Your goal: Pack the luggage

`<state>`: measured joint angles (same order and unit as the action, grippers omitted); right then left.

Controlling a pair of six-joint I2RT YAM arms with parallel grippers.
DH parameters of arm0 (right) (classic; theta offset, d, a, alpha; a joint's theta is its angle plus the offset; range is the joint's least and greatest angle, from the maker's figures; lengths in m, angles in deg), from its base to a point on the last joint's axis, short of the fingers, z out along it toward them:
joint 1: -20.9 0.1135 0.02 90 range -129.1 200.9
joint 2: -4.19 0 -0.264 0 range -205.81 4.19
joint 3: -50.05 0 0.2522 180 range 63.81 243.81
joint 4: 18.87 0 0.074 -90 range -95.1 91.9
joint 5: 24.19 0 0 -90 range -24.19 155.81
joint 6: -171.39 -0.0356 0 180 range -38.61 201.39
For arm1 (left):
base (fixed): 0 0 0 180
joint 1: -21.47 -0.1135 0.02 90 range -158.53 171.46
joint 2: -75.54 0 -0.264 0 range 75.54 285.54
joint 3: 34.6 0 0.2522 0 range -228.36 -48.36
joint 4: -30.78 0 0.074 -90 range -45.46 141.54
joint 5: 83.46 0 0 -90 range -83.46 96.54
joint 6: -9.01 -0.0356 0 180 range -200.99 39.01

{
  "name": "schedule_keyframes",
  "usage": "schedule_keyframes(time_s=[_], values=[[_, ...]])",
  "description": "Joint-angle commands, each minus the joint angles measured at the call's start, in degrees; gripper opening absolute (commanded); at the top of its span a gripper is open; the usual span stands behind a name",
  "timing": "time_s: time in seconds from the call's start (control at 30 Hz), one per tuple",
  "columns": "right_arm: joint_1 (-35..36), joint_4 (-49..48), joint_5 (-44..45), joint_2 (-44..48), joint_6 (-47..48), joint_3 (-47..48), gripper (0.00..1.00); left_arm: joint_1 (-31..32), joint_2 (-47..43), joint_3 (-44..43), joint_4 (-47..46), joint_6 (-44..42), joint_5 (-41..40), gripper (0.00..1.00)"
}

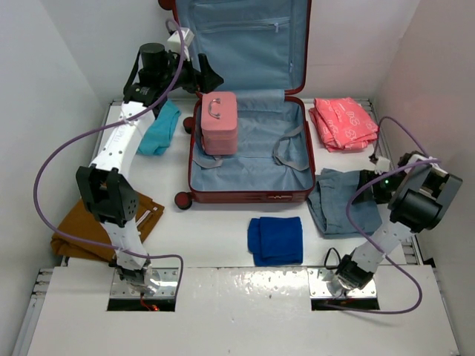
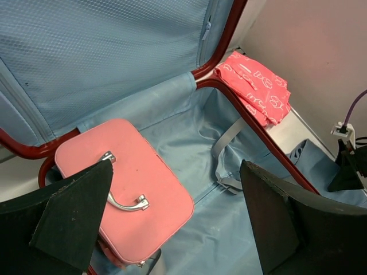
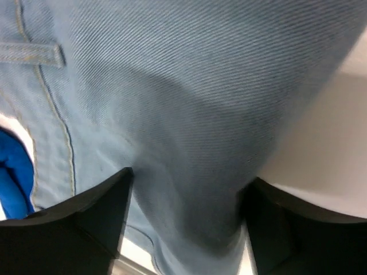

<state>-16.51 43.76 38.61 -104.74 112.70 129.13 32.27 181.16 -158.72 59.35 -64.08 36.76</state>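
The luggage [image 1: 297, 194] is a dark red hard-shell suitcase lying open, its lid leaning on the back wall, with blue-grey lining [image 2: 195, 143] and straps. A small pink case [image 1: 219, 122] with a metal handle sits in its left half and also shows in the left wrist view [image 2: 123, 189]. My left gripper [image 1: 210, 80] hovers open and empty above the suitcase's back left corner, over the pink case [image 2: 176, 172]. My right gripper [image 1: 364, 187] is down on folded light-blue jeans [image 1: 341, 204] right of the suitcase. Its jaws [image 3: 189, 177] stand wide, with a raised fold of denim [image 3: 189, 103] between them.
A folded blue towel [image 1: 275, 239] lies in front of the suitcase. A coral patterned cloth [image 1: 343, 122] lies at the back right and also shows in the left wrist view [image 2: 255, 86]. A teal cloth [image 1: 159, 127] lies left of the suitcase. A brown garment [image 1: 82, 226] lies at the front left.
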Motion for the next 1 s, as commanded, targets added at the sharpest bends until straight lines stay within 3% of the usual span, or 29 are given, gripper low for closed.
schedule_keyframes(time_s=[0.0, 0.03, 0.07, 0.2, 0.3, 0.43, 0.6, 0.67, 0.97], values=[[2.95, -3.68, -2.68, -2.43, -0.72, -2.47, 0.69, 0.09, -3.58, 0.15, -0.39, -0.91, -1.3, 0.98], [3.39, -3.95, -2.77, -2.52, -0.81, -2.65, 0.62, 0.09, -3.58, 0.15, -0.39, -1.43, -1.3, 0.98], [4.0, -3.95, -2.86, -2.43, -0.99, -2.65, 0.45, 0.09, -4.1, 0.15, -0.39, -1.44, -1.82, 0.98], [4.01, -0.8, -3.29, 1.76, -1.95, -0.46, 0.13, 0.09, -4.11, 0.68, -0.39, -1.44, -2.36, 0.98], [2.17, 1.84, -4.61, 9.84, -5.55, 4.79, 0.0, 0.09, -4.11, 1.29, -1.1, -1.44, -2.88, 0.98], [2.43, 6.33, -7.51, 18.98, -12.66, 15.52, 0.0, 0.09, -4.63, 4.45, -3.29, -0.82, -4.46, 0.98], [5.94, 11.26, -11.98, 20.24, -23.21, 33.0, 0.0, 0.62, -5.25, 6.83, -5.58, -1.35, -6.22, 0.98], [7.52, 10.29, -16.28, 19.89, -29.68, 35.75, 0.0, 0.62, -5.25, 6.83, -5.58, -1.35, -6.92, 0.98], [26.05, -10.5, -22.71, 14.64, -52.37, 36.98, 0.0, 0.62, -6.39, 7.44, -5.58, -2.4, -10.0, 0.98]])
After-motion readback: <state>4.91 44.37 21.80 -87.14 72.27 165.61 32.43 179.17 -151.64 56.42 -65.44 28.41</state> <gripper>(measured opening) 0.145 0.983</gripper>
